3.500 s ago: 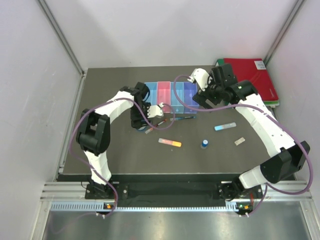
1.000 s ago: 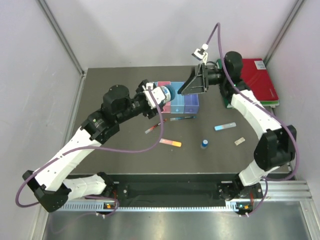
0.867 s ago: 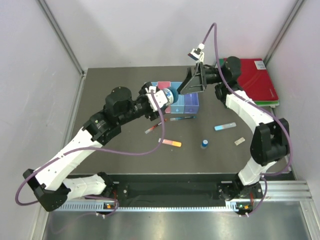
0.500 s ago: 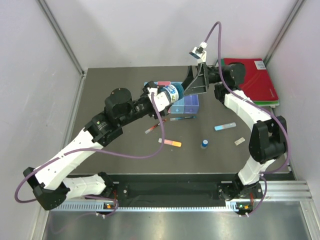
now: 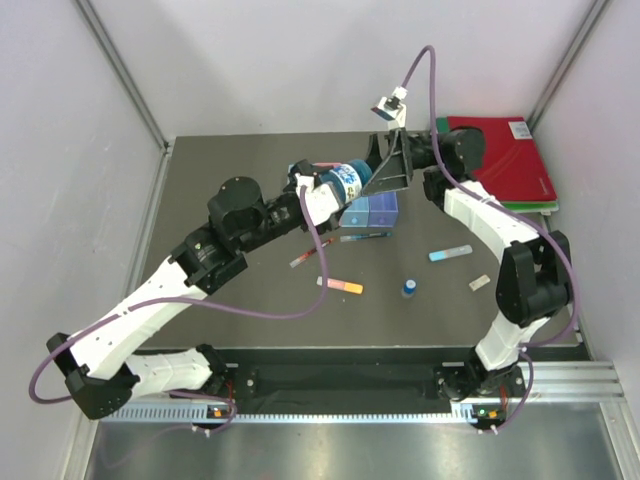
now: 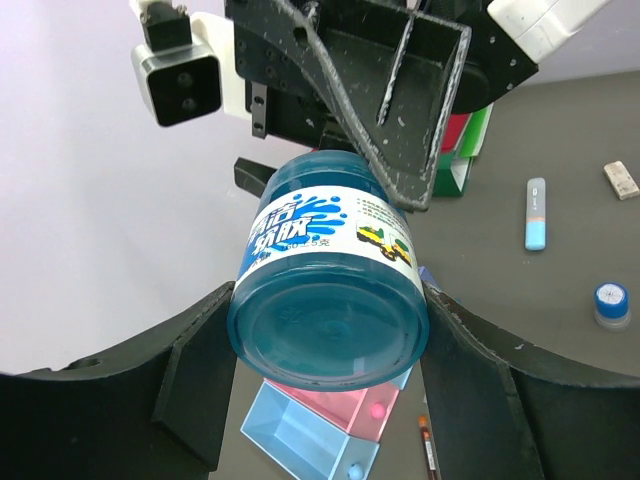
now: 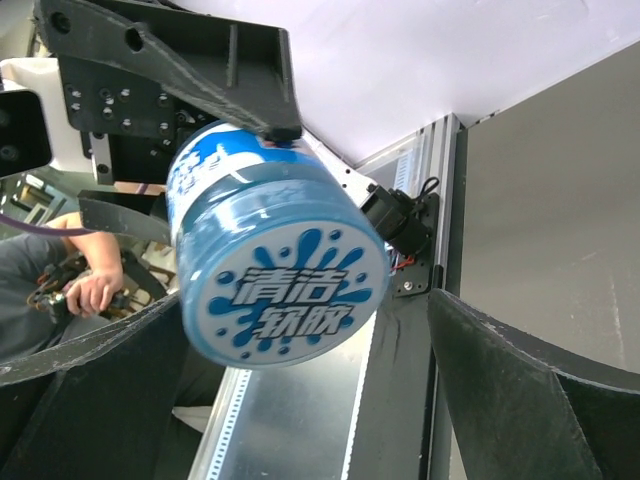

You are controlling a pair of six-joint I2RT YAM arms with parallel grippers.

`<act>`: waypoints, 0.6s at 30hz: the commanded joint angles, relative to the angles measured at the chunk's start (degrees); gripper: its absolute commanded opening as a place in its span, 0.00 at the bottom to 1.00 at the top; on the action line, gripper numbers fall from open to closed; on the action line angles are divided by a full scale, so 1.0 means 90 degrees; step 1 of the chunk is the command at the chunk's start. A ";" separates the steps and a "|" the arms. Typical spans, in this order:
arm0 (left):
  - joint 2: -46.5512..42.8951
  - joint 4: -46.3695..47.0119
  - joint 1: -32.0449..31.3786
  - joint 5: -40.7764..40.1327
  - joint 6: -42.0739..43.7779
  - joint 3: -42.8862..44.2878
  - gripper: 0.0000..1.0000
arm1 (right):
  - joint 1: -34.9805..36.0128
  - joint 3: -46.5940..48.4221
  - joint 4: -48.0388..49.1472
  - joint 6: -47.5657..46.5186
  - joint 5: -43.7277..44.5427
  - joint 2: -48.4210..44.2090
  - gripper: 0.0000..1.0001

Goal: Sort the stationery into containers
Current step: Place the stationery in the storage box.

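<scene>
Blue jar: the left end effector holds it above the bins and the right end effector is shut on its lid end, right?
No. The left end effector holds the blue jar above the bins, but the right end effector is open: the right wrist view shows its fingers spread wide either side of the jar.

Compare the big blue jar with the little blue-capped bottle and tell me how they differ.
The blue jar is far bigger than the blue-capped bottle. The jar is up in the air, gripped by the left tool, while the bottle rests free on the table. The jar lies on its side and the bottle stands upright. Both are round and partly blue.
</scene>
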 commanded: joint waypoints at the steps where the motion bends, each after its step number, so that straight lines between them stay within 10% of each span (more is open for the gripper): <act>1: -0.0064 0.0785 -0.0064 -0.0011 -0.0022 0.0074 0.00 | 0.0101 0.0321 0.0108 -0.0192 -0.0178 0.0100 1.00; 18: -0.0181 0.0843 -0.0074 -0.0059 0.0389 -0.0424 0.00 | 0.0111 0.0409 -0.0185 -0.0368 -0.0276 -0.0095 0.92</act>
